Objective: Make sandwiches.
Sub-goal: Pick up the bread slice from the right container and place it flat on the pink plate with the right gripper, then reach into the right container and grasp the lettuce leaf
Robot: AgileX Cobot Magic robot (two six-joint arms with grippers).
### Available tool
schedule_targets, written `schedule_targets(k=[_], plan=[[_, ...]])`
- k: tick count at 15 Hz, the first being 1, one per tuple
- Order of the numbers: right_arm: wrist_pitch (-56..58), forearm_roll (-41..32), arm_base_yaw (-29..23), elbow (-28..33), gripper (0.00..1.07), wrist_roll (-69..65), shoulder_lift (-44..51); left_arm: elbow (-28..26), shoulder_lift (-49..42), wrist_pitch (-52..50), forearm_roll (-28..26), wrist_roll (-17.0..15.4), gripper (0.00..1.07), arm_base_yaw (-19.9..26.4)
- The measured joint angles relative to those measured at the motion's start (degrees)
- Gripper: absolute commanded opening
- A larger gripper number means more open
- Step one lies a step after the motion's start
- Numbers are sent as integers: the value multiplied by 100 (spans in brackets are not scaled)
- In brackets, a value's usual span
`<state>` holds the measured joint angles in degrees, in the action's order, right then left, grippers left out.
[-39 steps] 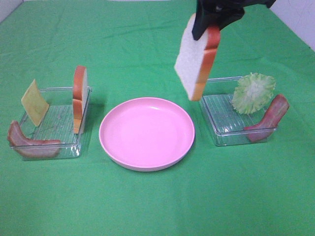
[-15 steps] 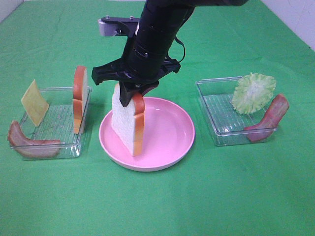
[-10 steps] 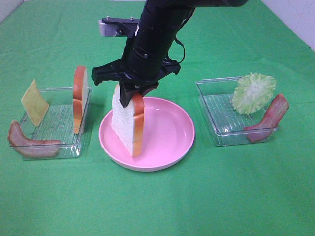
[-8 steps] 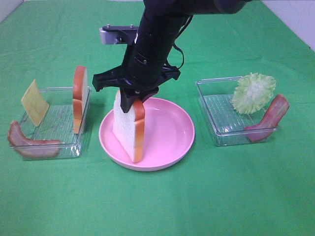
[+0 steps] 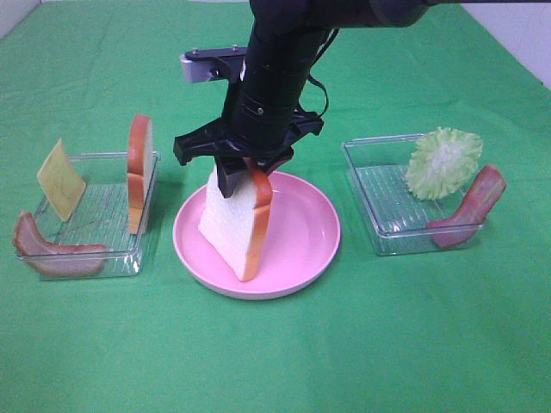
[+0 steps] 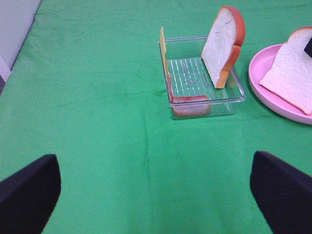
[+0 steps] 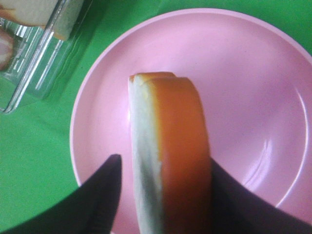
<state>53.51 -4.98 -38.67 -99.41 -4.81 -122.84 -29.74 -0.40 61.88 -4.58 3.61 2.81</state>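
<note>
the plate [image 5: 303, 225] sits mid-tabletop [image 5: 275, 353] between two clear trays. on it one slice [image 5: 231, 228] stands on its lower edge, tilted, top leaning toward the right edge of the tabletop. my right pincer [image 5: 245, 176] straddles its top and is spread: in the wrist view pink plate shows between one finger [image 7: 105, 195] and the white face, so i am not pinching it. the other finger lies at the crust, touching or not i cannot tell.

the left tray [image 5: 99, 215], near the left edge, holds a second slice [image 5: 139, 172] upright against its inner wall, the cheese [image 5: 60, 179] leaning at the outer side, and a bacon strip [image 5: 52, 254] along the near wall with one end poking over the rim.

the right tray [image 5: 387, 206], near the right edge, has the lettuce [image 5: 443, 162] propped at its far outer corner and another strip [image 5: 469, 206] leaning at the near outer corner, sticking out past the wall. whether their feet are inside i cannot tell.

my left pincer [image 6: 156, 190] hangs spread wide and empty, its fingers cut off at the frame corners.

my arm hides the first slice's top from above. my right wrist sees that slice only edge-on, its base cut off.
</note>
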Motion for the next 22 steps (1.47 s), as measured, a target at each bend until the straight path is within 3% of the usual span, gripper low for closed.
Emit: schedule_targets(k=[1,2,5,7,8,10,14,18,19,22], plan=[[0,304,0,0,90,-11,0,0,0,0,0,0,100,0],[0,533,0,0,92,-11,0,0,0,0,0,0,100,0],[286,1335,0,-34,92,-74,0,0,0,0,0,0,100,0],[974,1799,6,-390,92,-160,0,0,0,0,0,0,100,0],[1146,1891,6,-510,92,-166,0,0,0,0,0,0,100,0],[1553,2263,6,-1312,92,-166,34,0,0,0,0,0,100,0],[1604,2447,74,-1513,92,-120,453,0,0,0,0,0,100,0],[1610,2229,1031,-1513,92,-120,819,0,0,0,0,0,100,0],[1616,2057,1633,-1513,92,-120,974,0,0,0,0,0,100,0],[1616,1937,2257,-1513,92,-120,1146,0,0,0,0,0,100,0]])
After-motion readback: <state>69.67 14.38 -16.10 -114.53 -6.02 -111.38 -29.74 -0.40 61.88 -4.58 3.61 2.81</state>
